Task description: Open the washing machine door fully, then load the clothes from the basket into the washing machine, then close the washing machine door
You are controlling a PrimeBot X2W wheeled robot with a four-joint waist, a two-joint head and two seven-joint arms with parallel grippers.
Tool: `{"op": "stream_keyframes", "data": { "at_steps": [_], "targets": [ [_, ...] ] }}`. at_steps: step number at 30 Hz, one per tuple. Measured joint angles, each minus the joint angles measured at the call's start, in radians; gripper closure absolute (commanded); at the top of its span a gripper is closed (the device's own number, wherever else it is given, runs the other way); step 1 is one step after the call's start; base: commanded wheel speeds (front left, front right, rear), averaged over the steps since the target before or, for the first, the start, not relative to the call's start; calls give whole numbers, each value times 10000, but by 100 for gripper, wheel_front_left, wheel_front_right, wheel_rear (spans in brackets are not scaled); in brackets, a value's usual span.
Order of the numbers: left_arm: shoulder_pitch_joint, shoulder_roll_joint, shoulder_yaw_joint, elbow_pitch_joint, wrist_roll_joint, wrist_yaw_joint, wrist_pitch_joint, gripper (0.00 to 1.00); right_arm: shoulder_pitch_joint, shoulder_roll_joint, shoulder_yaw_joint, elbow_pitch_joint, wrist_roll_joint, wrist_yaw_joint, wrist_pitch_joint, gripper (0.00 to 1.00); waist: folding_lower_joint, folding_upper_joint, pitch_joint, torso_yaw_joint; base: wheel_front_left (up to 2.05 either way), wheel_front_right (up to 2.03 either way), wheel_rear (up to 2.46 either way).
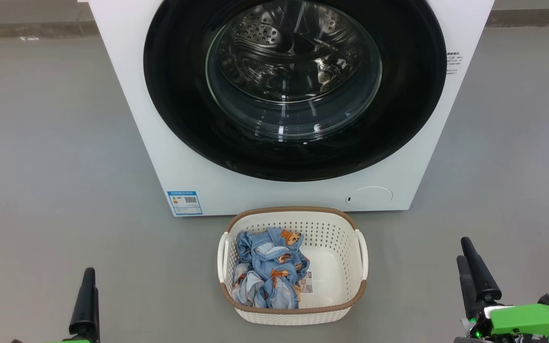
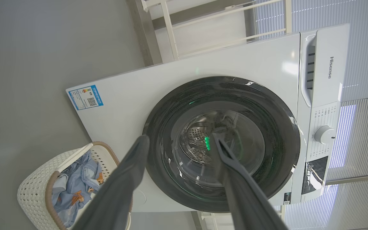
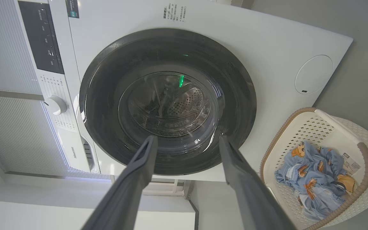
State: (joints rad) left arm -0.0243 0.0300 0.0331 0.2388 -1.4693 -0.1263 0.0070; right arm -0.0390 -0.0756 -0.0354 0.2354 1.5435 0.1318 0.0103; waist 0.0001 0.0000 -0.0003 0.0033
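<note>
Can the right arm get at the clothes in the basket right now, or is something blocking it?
Probably yes. The right gripper stands open beside the basket, only bare floor lies between them, and the clothes sit uncovered in its open top.

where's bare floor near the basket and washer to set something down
Wide bare floor lies left of the washing machine and the basket, and again on their right. Inside the basket, the right half is mostly bare beside the clothes. Crowded: the thin strip between the basket's far rim and the machine's front, below the shut door.
</note>
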Motion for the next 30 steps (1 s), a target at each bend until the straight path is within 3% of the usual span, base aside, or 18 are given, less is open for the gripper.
{"op": "stream_keyframes", "data": {
  "at_steps": [13, 30],
  "targets": [
    [-6, 253, -301, -291, 1498, 0, -364, 0, -75, -385, 575, -362, -1551, 0, -403, 0, 0, 0, -26, 46, 0, 0, 0],
    [-14, 359, -477, -493, 4424, 0, -819, 0, -318, -715, 895, -495, -4243, 0, -855, 0, 0, 0, -61, 47, 0, 0, 0]
  ]
}}
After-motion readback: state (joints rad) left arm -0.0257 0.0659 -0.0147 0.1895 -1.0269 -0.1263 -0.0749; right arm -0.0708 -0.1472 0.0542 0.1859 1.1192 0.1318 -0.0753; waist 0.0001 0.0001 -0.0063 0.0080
